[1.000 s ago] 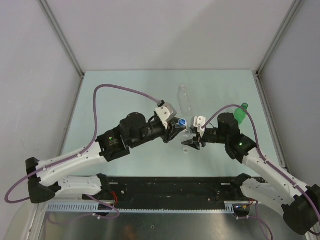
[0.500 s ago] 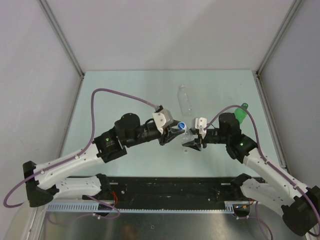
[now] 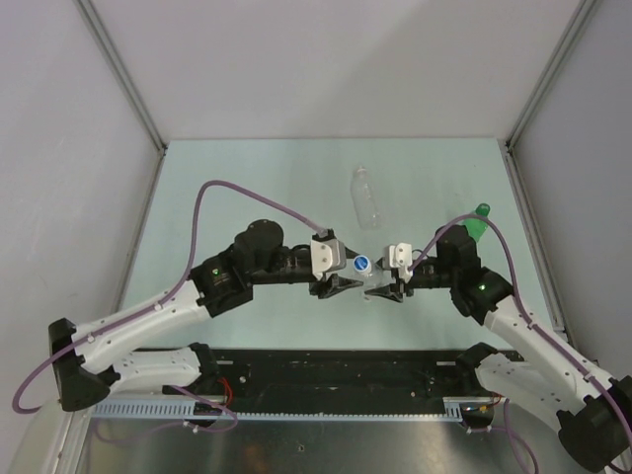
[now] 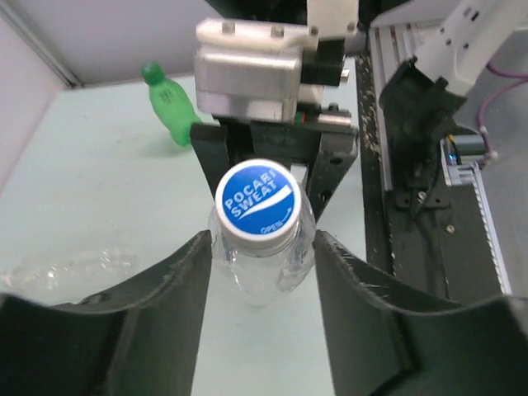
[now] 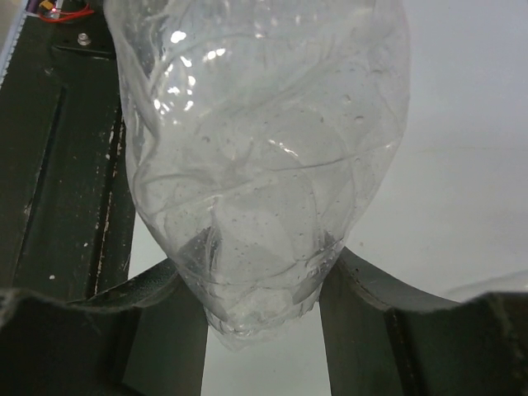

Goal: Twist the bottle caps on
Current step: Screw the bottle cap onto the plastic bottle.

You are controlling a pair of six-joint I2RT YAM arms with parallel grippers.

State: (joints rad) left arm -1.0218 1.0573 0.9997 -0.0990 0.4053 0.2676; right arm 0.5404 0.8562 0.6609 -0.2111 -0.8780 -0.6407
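A clear bottle [image 3: 367, 279] with a white-rimmed, blue-topped cap [image 3: 362, 265] is held between my two arms near the table's middle. My right gripper [image 3: 385, 289] is shut on the bottle's lower end [image 5: 264, 247], one finger on each side. My left gripper [image 3: 343, 283] is open. Its fingers [image 4: 177, 272] flank the bottle's shoulder just below the cap [image 4: 256, 200]. A second clear bottle [image 3: 366, 197] lies farther back, and it also shows in the left wrist view [image 4: 70, 268]. A green bottle [image 3: 474, 227] with a green cap [image 3: 483, 209] lies at the right.
The black rail and metal frame [image 3: 326, 370] run along the near edge, between my arm bases. Grey walls close in the table at left, right and back. The purple cable [image 3: 247, 188] loops above my left arm.
My left gripper has swung toward the near edge and turned at the wrist. The capped bottle has shifted nearer with it. My right gripper has kept its hold on the bottle.
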